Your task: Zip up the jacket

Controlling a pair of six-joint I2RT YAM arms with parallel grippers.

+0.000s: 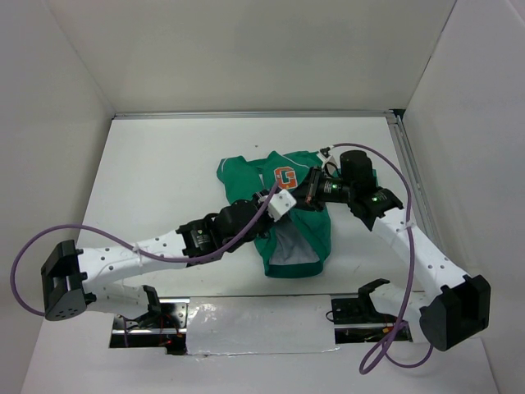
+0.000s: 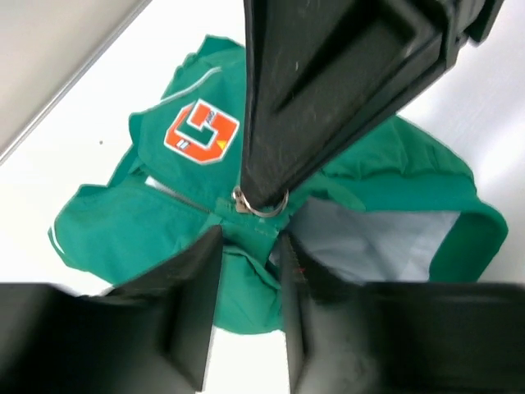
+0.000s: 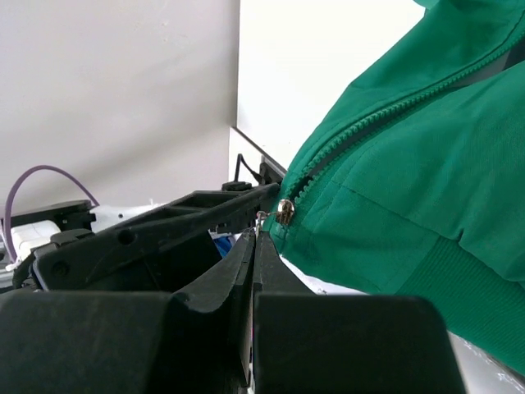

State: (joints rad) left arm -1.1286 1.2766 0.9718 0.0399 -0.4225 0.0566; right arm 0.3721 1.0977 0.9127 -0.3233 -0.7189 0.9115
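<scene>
- We are seeing the right gripper (image 3: 256,235) pinching the zipper pull (image 3: 284,212), jaws pressed together.
- We are seeing the left gripper (image 2: 250,240) hanging part-spread over the jacket (image 2: 123,226).

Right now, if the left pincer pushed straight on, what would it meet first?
The jacket: its green fabric lies just ahead, between the open fingers of the left pincer. Slightly beyond sits the zip pull, pinched by the shut right pincer, so that likely comes next; depth is hard to judge.
</scene>
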